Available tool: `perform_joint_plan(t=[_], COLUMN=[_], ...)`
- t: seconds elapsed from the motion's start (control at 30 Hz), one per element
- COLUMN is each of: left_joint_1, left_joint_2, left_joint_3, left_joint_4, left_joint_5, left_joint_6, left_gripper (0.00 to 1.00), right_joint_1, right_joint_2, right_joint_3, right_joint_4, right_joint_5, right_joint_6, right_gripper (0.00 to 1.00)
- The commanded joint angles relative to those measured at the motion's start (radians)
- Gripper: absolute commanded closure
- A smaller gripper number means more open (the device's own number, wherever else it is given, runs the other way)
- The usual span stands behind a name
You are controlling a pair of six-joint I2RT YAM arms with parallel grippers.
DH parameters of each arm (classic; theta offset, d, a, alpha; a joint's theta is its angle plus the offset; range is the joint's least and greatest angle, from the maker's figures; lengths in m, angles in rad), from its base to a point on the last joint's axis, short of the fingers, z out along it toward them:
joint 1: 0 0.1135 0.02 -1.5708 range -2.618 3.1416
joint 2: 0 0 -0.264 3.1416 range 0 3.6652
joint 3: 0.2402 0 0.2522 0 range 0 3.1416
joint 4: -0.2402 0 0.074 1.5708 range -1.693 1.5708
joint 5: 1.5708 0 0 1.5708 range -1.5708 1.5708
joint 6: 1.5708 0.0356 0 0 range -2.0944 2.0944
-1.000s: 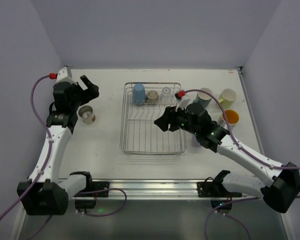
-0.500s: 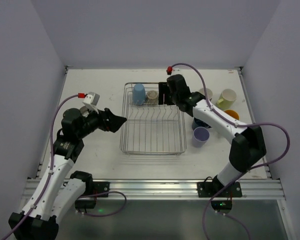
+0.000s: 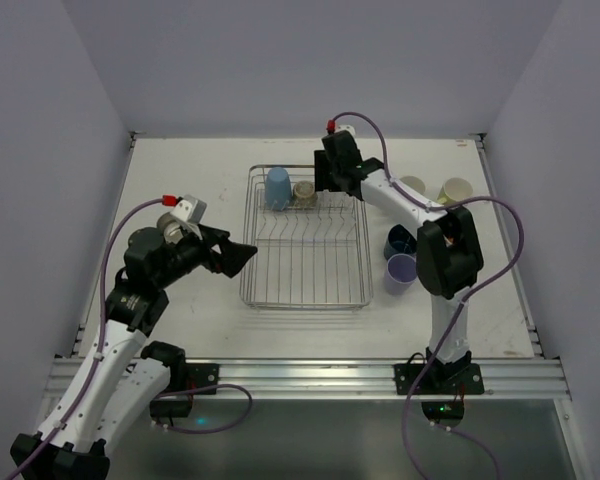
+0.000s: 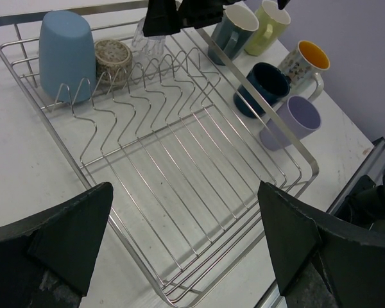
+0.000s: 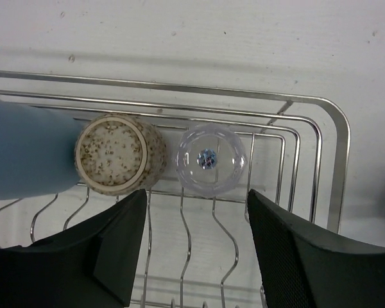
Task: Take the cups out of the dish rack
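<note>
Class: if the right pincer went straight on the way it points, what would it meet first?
Probably the clear cup, upside down in the dish rack, centred ahead of the open right pincer. Depth is unclear.

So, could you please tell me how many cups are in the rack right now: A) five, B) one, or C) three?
C: only the blue cup, the speckled cup and the clear cup stand in the rack, all upside down along its far end.
</note>
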Motion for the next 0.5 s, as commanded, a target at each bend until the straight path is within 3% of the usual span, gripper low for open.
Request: perform_joint_plan(t=[0.0, 0.27, 0.4, 0.47], left_joint_1=[-0.015, -0.019, -0.017, -0.017], left_joint_2=[0.001, 0.025, 0.033, 0.039], left_joint_3=[-0.001, 0.0, 0.0, 0.0], left_joint_4=[0.005, 0.007, 0.007, 0.01], left_joint_5=[-0.003, 0.011, 0.008, 0.008], left_joint_6=[0.027, 0.028, 0.031, 0.028], left_gripper=[0.01, 0.01, 0.01, 0.01], right_joint_1=[-0.012, -0.03, -0.034, -0.035], right_joint_2=[0.055, 0.136, 0.156, 0.126], right_joint_3=[0.08, 0.164, 0.186, 0.166], right_joint_4=[-0.028, -0.033, -0.031, -0.004], right_joint_5=[0.021, 0.049, 0.047, 0.044], right_joint_6=[-0.021, -0.043, -0.055, -0.061], right_gripper=[0.34, 0.38, 0.48, 0.59])
